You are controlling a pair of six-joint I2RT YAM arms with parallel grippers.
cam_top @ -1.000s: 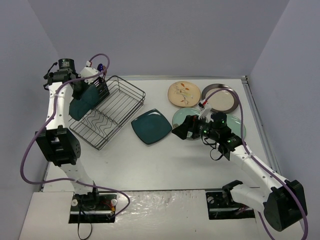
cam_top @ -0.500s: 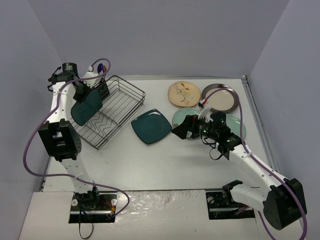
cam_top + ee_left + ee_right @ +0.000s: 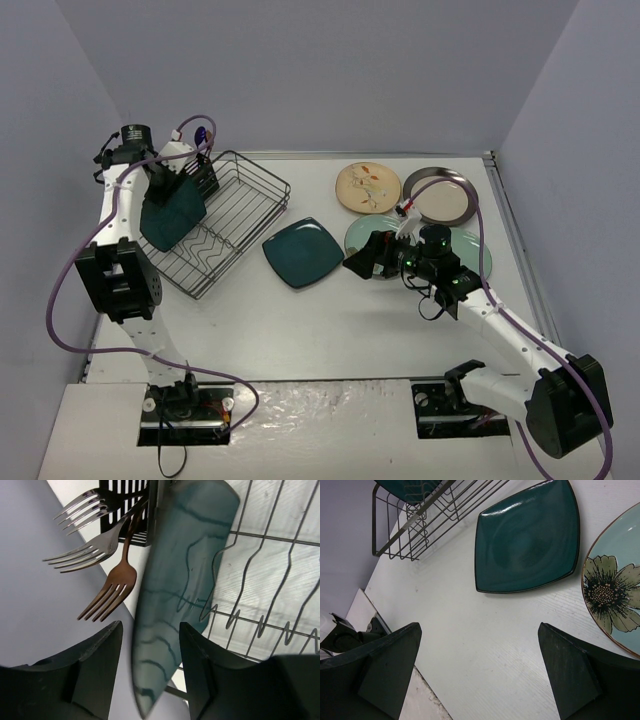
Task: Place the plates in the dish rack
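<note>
Where the left gripper stands: the left gripper (image 3: 150, 647) is opening and has let go of a teal square plate, one finger on each side. We call this the released plate (image 3: 185, 560).
Released plate: it stands on edge in the left end of the rack (image 3: 262, 172). Its long axis runs straight out from the fingers. We cannot tell whether its edge touches any wire.
Holder: the slotted holder (image 3: 125, 505) sits at the rack corner on one side of the released plate. Its forks (image 3: 107, 547) fan out close beside the plate.
Dividers: the wavy dividers (image 3: 260, 585) lie on the other side of the released plate, away from the forks.
Deciding relation: we judge that the plate is already down on edge in the rack and needs no further shift. The left arm is the arm at the rack.
Risk: we judge the forks the likeliest thing to be struck.
Right gripper: the right gripper (image 3: 479, 630) has its fingers apart and holds nothing. It hangs over bare table (image 3: 485, 645).
Flat plate: a second teal square plate (image 3: 527, 540) lies flat just ahead of the right gripper, between it and the rack.
Other plates: the flowered plate (image 3: 615, 590), cream plate (image 3: 367, 187) and dark-rimmed plate (image 3: 438, 196) lie flat further right. A mint plate (image 3: 482, 256) shows partly behind the right arm.
Progress: we see one teal plate on edge in the rack.
Writing: none legible in any view.
</note>
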